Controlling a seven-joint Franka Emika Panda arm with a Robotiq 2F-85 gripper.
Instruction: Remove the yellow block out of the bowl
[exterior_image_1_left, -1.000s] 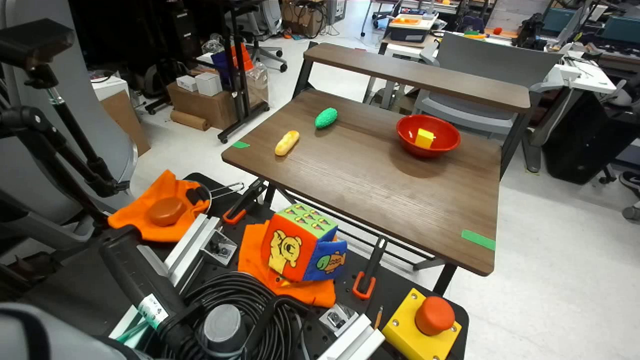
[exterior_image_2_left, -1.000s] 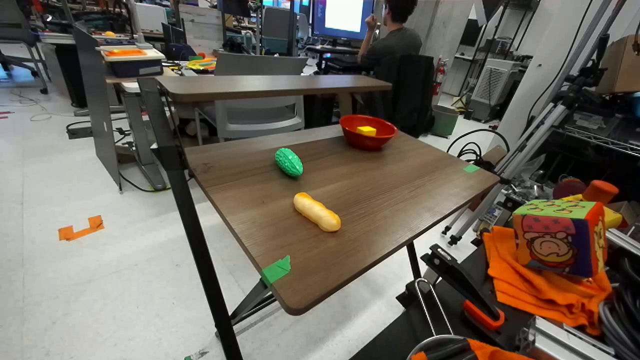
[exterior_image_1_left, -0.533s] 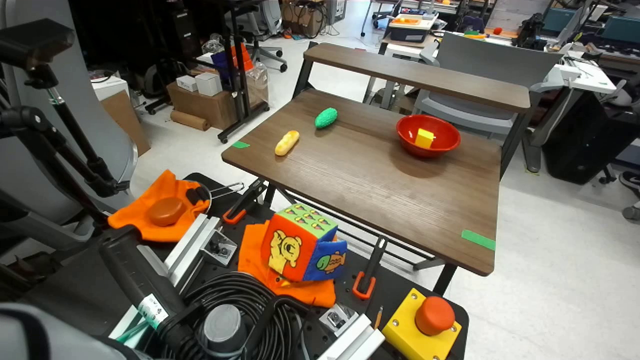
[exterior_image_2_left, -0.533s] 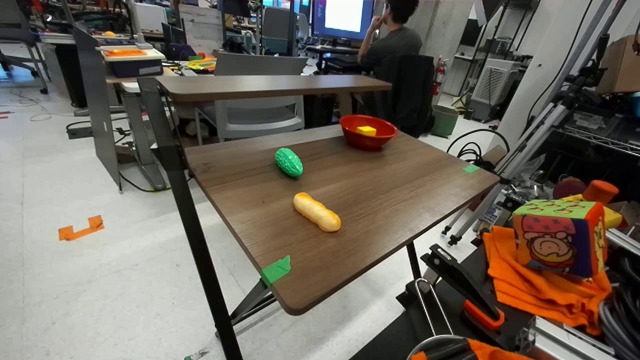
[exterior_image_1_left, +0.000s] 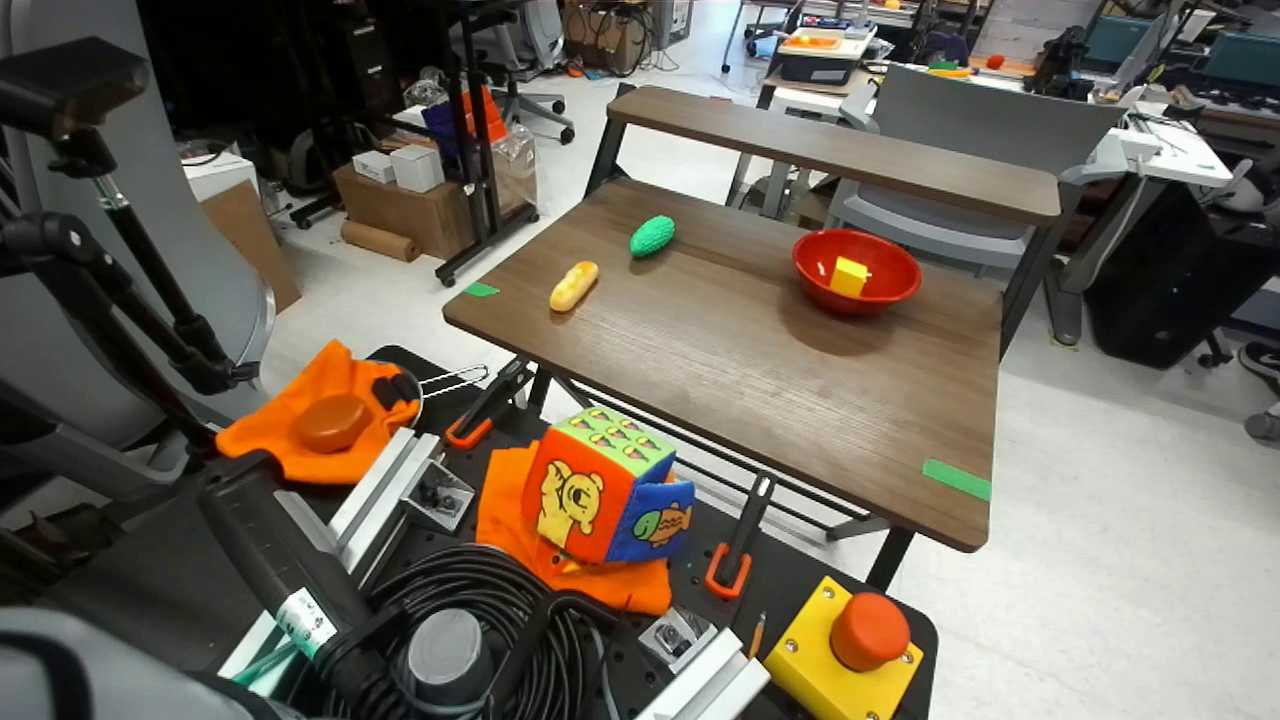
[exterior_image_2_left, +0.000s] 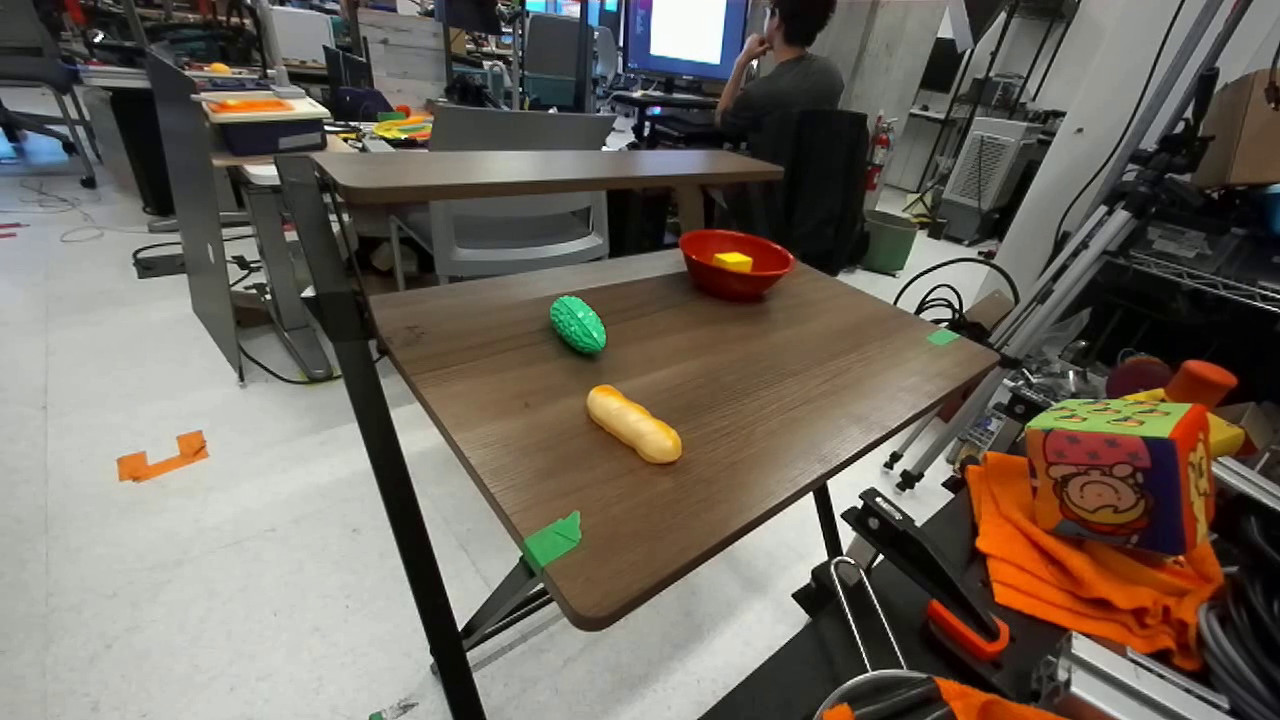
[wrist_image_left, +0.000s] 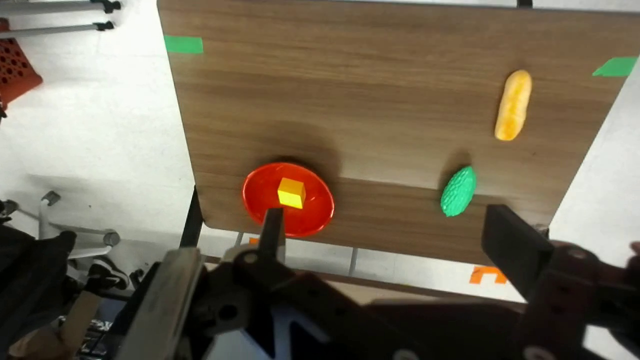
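My end effector (wrist_image_left: 385, 220) is hanging released, its fingers (wrist_image_left: 272, 230) standing wide apart, and through the wrist view I am looking down on the bench (wrist_image_left: 375, 130). The yellow block (wrist_image_left: 291, 193) is sitting inside the bowl (wrist_image_left: 320, 212), and both exterior views are showing it there as well, with the red rim curving all around it. The bowl is standing on the bench itself, near the long edge where a raised shelf (exterior_image_1_left: 830, 155) is running. In the wrist view one of my fingers is covering a little of that rim, leaving the block in plain sight.

Well apart from the bowl, a bumpy green object (wrist_image_left: 458, 191) is lying on the bench. A longer yellow-orange object (wrist_image_left: 514, 105) is lying near it, the two not touching. Pieces of green tape (wrist_image_left: 184, 44) are sticking to the bench near two of its corners.

In both exterior views, a picture-printed cube (exterior_image_1_left: 605, 490) is resting on an orange cloth (exterior_image_1_left: 503, 510), over a black surface (exterior_image_2_left: 800, 670) near the bench. In an exterior view, black cable (exterior_image_1_left: 480, 565) is lying coiled near that cloth, and a red knob (exterior_image_1_left: 870, 632) is rising from a yellow box (exterior_image_1_left: 815, 670). In both exterior views, a grey chair (exterior_image_1_left: 990, 120) is standing behind the shelf. In an exterior view, a person (exterior_image_2_left: 795, 90) in a dark top is sitting before a lit screen (exterior_image_2_left: 690, 35).
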